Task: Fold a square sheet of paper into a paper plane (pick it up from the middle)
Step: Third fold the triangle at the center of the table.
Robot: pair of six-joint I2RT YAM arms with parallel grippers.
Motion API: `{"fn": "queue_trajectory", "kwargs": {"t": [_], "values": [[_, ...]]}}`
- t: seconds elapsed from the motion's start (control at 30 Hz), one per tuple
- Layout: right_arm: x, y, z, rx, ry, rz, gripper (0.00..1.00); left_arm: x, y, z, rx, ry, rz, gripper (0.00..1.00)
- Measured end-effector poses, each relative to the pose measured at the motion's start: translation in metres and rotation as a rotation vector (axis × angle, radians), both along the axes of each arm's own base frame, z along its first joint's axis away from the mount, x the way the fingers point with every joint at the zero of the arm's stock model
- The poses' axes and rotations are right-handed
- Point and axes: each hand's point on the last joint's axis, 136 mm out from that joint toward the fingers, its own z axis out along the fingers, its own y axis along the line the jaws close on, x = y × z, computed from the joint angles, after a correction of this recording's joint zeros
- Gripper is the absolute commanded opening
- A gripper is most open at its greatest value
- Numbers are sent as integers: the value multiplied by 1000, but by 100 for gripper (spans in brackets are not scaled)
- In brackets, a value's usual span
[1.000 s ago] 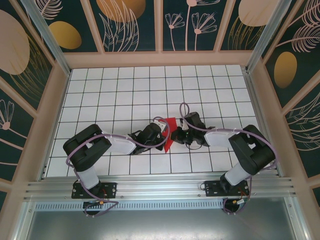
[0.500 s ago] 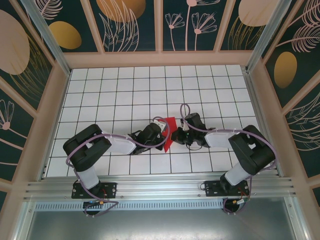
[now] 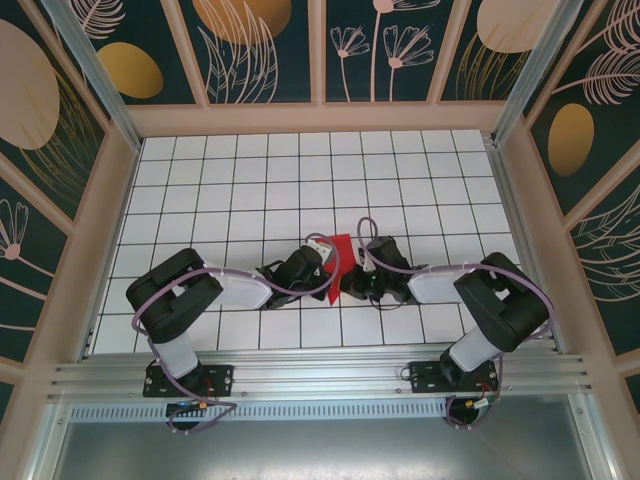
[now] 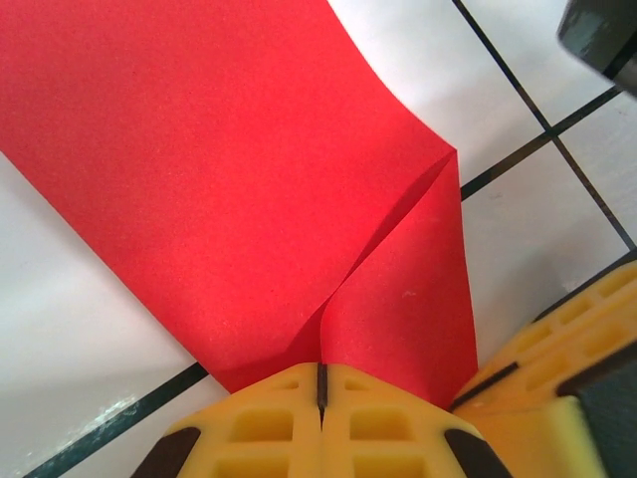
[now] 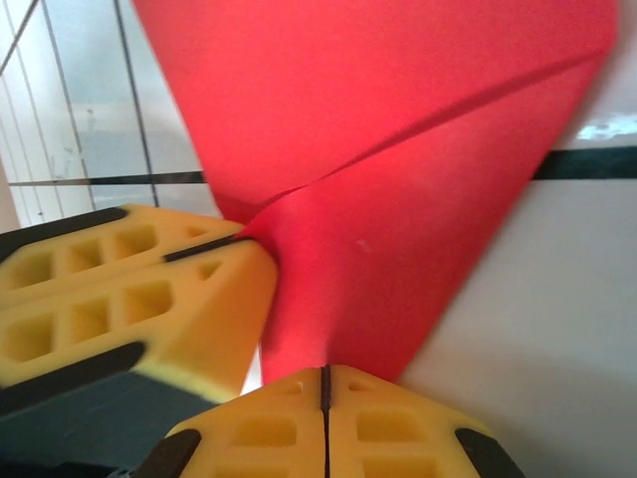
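Observation:
The red paper (image 3: 338, 262) is a creased wedge held just above the tiled table, between both arms in the top view. My left gripper (image 4: 320, 383) is shut on its near edge, and the paper (image 4: 229, 189) fans out with a crease running up to the right. My right gripper (image 5: 325, 383) is shut on another edge of the same paper (image 5: 398, 149). The left gripper's yellow fingers (image 5: 129, 289) show in the right wrist view, pinching the paper close beside my right fingertips. In the top view the grippers meet at the paper, left (image 3: 322, 272) and right (image 3: 350, 275).
The white grid table (image 3: 300, 180) stretches back to the patterned walls. An aluminium rail (image 3: 320, 380) runs along the near edge by the arm bases. Free tiles lie behind and to both sides of the arms.
My right gripper has slid a little nearer, still at the paper. The left arm has stayed put.

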Motion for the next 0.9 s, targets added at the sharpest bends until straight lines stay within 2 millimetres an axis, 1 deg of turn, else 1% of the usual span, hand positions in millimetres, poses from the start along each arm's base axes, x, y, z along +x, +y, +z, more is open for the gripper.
{"fn": "queue_trajectory", "kwargs": {"t": [0.27,0.43,0.5,0.67,0.83,0.9], "values": [[0,1,3,-5,-13,0,9,0,0,0,2,-2,2,0],[-4,8,20,22,-52,13,9,1,1,0,3,-3,4,0],[-4,10,24,38,-57,11,9,1,1,0,4,-3,4,0],[-13,10,17,43,-29,5,9,1,1,0,4,-3,4,0],[-15,12,2,30,3,-1,9,1,1,0,5,-3,4,0],[-14,13,0,31,5,-2,9,1,1,0,5,-3,5,0]]}}
